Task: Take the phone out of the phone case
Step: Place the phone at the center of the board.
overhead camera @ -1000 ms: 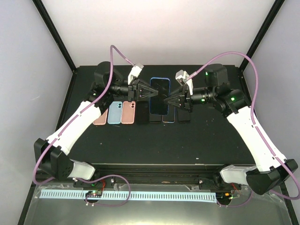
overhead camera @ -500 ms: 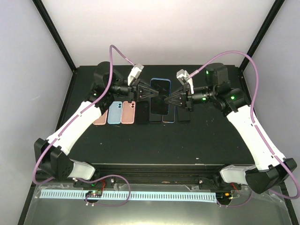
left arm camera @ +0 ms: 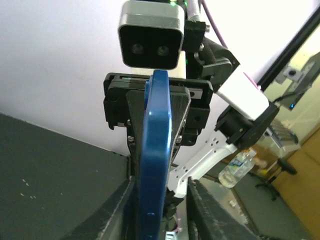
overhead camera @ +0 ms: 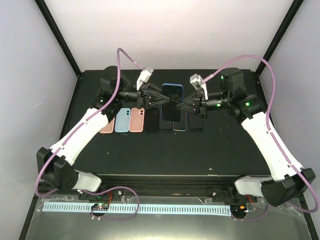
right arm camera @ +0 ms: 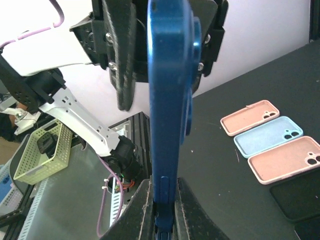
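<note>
- Overhead, both arms reach in from the sides and meet over the far middle of the black counter (overhead camera: pixel 175 150), with the phone (overhead camera: pixel 172 102) held in the air between them.
- The phone sits inside its blue case (right arm camera: pixel 167 100); from above, the dark screen shows with a blue rim around it, and its long axis runs away from the arm bases.
- The left tool (overhead camera: pixel 162 99) is at the phone's left long edge and the right tool (overhead camera: pixel 184 105) at its right long edge.
- In the right wrist view the cased phone is seen edge-on, and the right tool's fingers (right arm camera: pixel 141 210) are pressed against both of its faces, clamped on it.
- In the left wrist view the left tool's fingers (left arm camera: pixel 125 210) stand on either side of the blue edge. One lies close against it and the other shows a gap, so this tool is slightly apart and not gripping.
- Below the lifted phone a row of spare cases lies flat on the counter: a pink case (overhead camera: pixel 106 125), a light blue case (overhead camera: pixel 122 120), a salmon case (overhead camera: pixel 136 120) and then several black cases (overhead camera: pixel 151 120) running toward the right.
- The raised phone hangs above the dark end of that row.
</note>
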`<control>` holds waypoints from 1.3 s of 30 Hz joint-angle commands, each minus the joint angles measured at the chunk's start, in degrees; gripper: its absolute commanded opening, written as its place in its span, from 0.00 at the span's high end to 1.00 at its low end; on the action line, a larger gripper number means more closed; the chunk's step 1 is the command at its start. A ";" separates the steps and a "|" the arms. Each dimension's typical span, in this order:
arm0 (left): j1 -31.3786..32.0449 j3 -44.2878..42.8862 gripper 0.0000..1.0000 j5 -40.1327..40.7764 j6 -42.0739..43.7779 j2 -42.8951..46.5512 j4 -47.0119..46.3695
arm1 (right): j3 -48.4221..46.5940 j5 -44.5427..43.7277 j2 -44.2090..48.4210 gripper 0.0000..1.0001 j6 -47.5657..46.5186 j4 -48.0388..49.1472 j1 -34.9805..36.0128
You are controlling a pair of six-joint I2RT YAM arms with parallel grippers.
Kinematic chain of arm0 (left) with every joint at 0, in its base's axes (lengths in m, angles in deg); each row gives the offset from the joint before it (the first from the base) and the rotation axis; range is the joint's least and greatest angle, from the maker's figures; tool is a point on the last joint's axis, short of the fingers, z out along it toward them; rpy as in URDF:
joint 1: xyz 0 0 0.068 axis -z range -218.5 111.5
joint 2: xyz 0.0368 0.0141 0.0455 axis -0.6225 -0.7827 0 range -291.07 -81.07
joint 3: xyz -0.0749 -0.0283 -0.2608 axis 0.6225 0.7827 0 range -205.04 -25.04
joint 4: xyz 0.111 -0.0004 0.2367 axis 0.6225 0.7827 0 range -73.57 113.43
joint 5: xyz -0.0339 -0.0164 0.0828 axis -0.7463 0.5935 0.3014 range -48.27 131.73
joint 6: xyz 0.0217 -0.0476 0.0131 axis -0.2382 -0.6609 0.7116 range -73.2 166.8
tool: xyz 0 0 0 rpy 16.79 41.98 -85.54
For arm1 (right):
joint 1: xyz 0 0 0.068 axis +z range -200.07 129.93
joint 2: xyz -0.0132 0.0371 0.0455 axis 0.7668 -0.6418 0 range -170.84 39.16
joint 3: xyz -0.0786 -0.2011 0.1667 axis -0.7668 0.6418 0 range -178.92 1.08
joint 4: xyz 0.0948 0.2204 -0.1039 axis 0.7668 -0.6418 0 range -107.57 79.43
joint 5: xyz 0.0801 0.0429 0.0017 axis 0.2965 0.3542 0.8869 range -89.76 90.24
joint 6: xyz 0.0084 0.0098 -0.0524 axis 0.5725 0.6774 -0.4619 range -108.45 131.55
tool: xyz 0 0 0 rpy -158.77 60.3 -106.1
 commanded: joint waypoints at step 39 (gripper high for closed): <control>-4.35 0.50 0.01 11.93 11.45 2.85 15.95 | -6.84 -19.16 -31.03 0.99 -31.59 -37.29 -32.25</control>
